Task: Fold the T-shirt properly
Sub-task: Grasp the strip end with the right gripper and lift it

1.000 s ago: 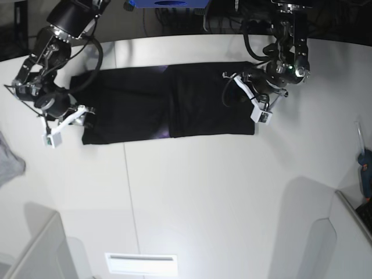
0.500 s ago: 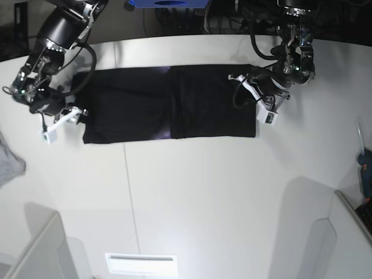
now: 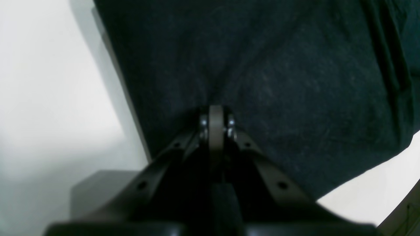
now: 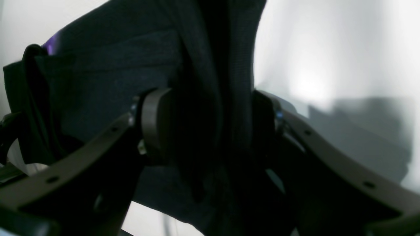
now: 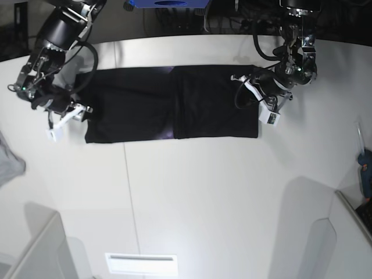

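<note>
The black T-shirt (image 5: pixel 151 104) lies folded into a long strip across the far part of the white table (image 5: pixel 203 192). My left gripper (image 5: pixel 256 97) is at its right end. In the left wrist view the left gripper (image 3: pixel 216 122) is shut on the T-shirt (image 3: pixel 279 82), and creases spread from the pinch. My right gripper (image 5: pixel 86 114) is at the strip's left end. In the right wrist view the right gripper (image 4: pixel 210 121) stands open, with a thick fold of the T-shirt (image 4: pixel 98 75) between its fingers. A sliver of purple print shows near the strip's middle.
A light grey cloth (image 5: pixel 9 163) lies at the left edge. A blue tool (image 5: pixel 366 168) sits at the right edge, and a blue box (image 5: pixel 168 3) behind the table. Grey bin walls rise at bottom left (image 5: pixel 35 250) and bottom right (image 5: pixel 349 226).
The whole strip has slid slightly to the right along with my left gripper. My right gripper has followed it at the left end and stays open.
</note>
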